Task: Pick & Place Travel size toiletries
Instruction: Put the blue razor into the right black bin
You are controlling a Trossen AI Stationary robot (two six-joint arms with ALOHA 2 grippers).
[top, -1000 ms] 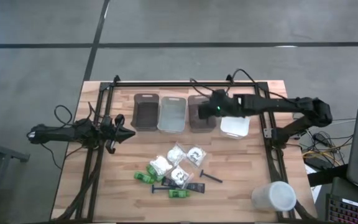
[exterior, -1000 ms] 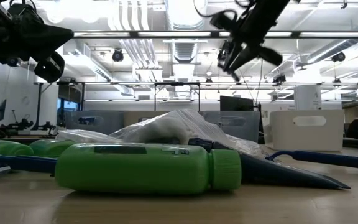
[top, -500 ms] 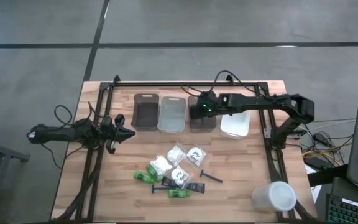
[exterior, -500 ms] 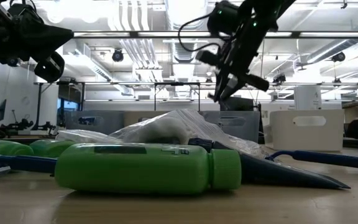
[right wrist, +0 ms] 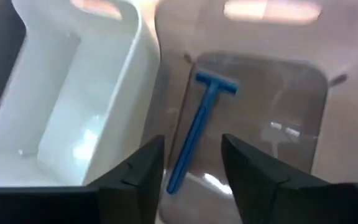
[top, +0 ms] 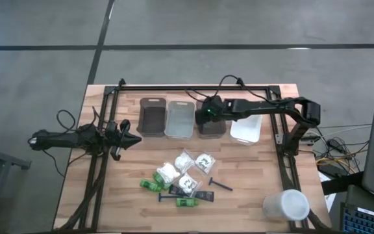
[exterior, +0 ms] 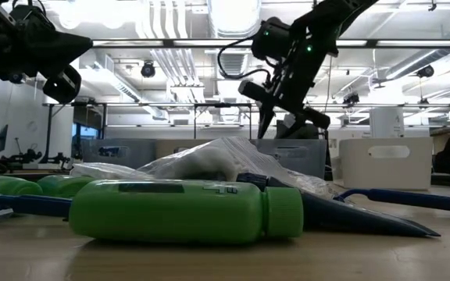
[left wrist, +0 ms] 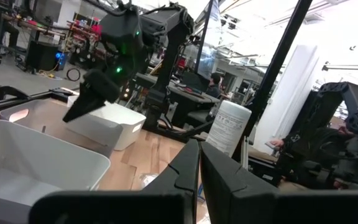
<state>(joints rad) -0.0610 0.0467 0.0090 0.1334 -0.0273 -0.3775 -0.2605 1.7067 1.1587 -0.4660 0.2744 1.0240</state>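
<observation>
Right gripper (top: 204,116): hangs over the third bin from the left in the row near the table's far edge; its two fingers (right wrist: 135,171) stand apart with nothing between them.
Blue razor (right wrist: 199,127): lies loose on the floor of that clear brownish bin (right wrist: 303,124), head toward one end wall, handle running along the wall shared with the neighbouring bin; it touches no finger.
Neighbouring bin (top: 180,119): pale grey, just beside the brownish one; its floor shows nothing in it.
Other bins: a dark grey bin (top: 152,117) at the left end of the row, a white bin (top: 246,131) at the right end, partly under the right arm.
Left gripper (top: 135,139): waits near the table's left edge, fingers pressed together, nothing held.
Remaining toiletries: a cluster near the table's front edge, well apart from the bins: white wrapped packets (top: 188,170), green mini bottles (top: 150,184), two dark razors (top: 219,184), a small black tube (top: 204,194).
Cup (top: 286,205): large, white, at the front right corner.
Writing: a dark label sits on the nearest green bottle (exterior: 186,211) in the low view, but cannot be read.
</observation>
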